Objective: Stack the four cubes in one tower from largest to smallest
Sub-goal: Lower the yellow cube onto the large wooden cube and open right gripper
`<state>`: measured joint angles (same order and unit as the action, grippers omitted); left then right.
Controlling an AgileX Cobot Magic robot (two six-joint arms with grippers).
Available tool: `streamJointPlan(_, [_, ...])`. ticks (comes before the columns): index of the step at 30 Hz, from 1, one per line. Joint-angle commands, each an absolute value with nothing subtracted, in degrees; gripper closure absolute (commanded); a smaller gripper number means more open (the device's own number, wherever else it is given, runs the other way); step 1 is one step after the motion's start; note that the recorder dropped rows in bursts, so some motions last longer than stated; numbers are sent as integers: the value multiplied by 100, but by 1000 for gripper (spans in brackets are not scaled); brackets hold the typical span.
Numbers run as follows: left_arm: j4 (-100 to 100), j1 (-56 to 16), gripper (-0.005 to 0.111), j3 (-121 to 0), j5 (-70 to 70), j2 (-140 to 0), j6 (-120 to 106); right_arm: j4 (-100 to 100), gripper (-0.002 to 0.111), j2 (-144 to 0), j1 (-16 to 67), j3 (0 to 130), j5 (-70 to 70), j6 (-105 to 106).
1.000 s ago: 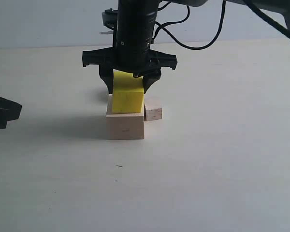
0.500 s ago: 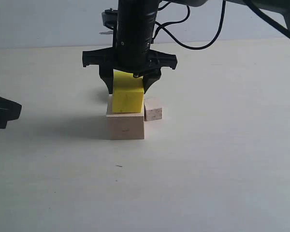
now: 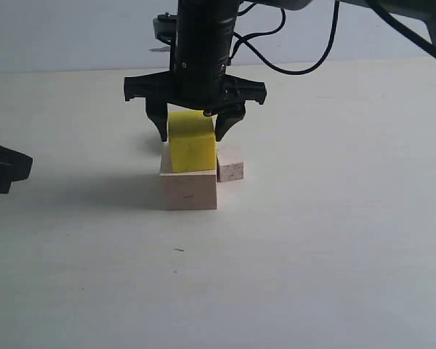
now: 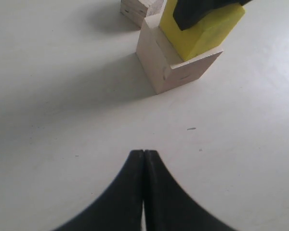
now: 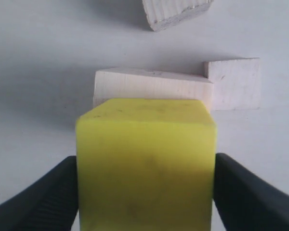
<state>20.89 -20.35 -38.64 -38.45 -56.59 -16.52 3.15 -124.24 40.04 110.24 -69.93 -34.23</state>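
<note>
The bright yellow cube [image 3: 192,151] sits flat on the large pale wooden cube [image 3: 188,191], which stands on the white tabletop [image 3: 312,254]. It is not in the middle. In the left wrist view it is set toward one corner, and a bare L-shaped ledge of wood is free on two sides.

The right gripper [image 3: 192,136] hangs straight above, with one of its jaws on each side of the yellow cube, so the cube lies exactly between them. In the right wrist view the black jaws seem to lie against the cube's sides. They are opening to let it go.

Two cubes are not yet on the tower. One small pale wooden cube [image 3: 230,166] rests on the tabletop just beside the large cube, on its right in the exterior view. Another pale wooden cube [image 5: 177,13] lies a little farther behind. It looks the bigger of the two, but the picture edge cuts it, so I am not sure.

Both are near the right gripper. The left gripper [image 4: 143,159] is well apart on the left, its jaws clenched together on nothing.

I judge that the second layer is being placed. The jaws should finish parting and rise straight up, because a sideways pull could drag the yellow cube over the near edge. The right arm is closer for the next cube.
</note>
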Motion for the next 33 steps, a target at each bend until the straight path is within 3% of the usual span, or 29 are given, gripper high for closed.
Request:
streamJointPlan(1, [2144, -2026, 107, -3846, -3740, -5667, -1620, 276, 35, -12428, 4003, 11069, -6996, -3408])
streamJointPlan(33, [2144, -2026, 107, -3846, -3740, -5667, -1620, 553, 35, -12428, 4003, 11069, -6996, -3599])
